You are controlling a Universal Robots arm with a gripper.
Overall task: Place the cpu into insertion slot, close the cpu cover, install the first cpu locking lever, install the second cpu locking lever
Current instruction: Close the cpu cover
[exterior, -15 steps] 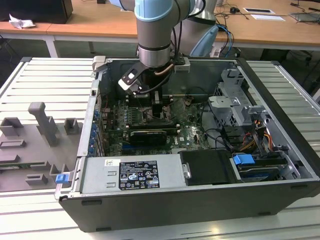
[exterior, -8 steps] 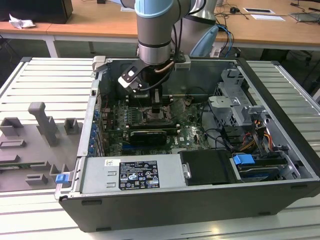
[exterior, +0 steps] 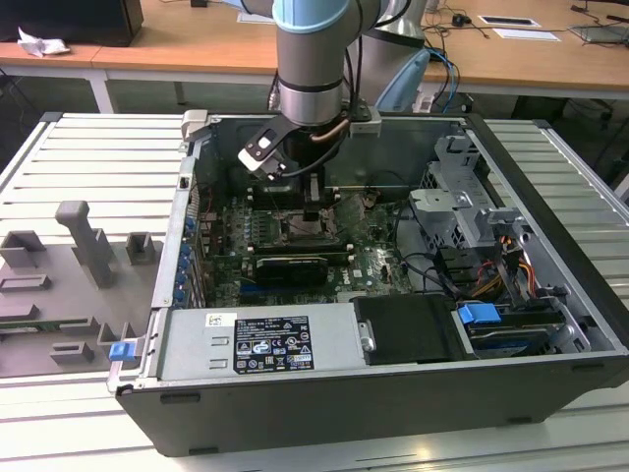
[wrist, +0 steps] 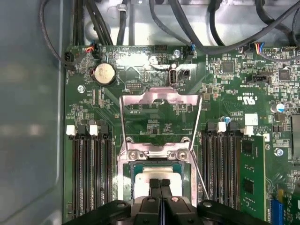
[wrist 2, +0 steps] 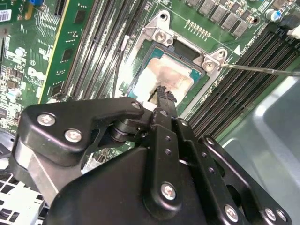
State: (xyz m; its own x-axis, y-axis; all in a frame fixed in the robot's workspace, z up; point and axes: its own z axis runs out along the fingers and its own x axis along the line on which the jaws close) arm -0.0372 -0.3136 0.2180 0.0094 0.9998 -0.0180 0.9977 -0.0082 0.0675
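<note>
Arm: the arm (exterior: 313, 59) is seen reaching down into the open computer case (exterior: 295, 418), which is laid on its side on the slatted metal surface (exterior: 88, 147).
Pincer: the pincer (exterior: 313, 208) (wrist 2: 163, 95) (wrist: 160, 183) is seen narrow, its two fingertips pressed together with nothing gripped between them. Its tip is held right over the cpu's top. Whether contact is made cannot be told.
Cpu: the cpu (wrist 2: 166, 75) (wrist: 161, 172) is seated flat in the insertion slot, with its pale metal top turned up and left uncovered.
Insertion slot: the insertion slot (wrist 2: 158, 33) (wrist: 123, 176) is set in the green board (wrist: 154, 126) and flanked on both sides by long black memory slots (wrist: 89, 173).
Cpu cover: the cpu cover (wrist: 161, 97) is found open, tipped back from the slot and hinged at the slot's edge. The board is seen through its cut-out centre.
Lever: a thin metal rod (wrist 2: 262, 70) (wrist: 200, 180) is seen angled away from one corner of the slot.
Other: a coin battery (wrist: 104, 74) and black cables (wrist: 187, 18) are seen beyond the cover. Grey plastic fixtures (exterior: 84, 241) are laid on the surface, on the exterior view's left of the case.
</note>
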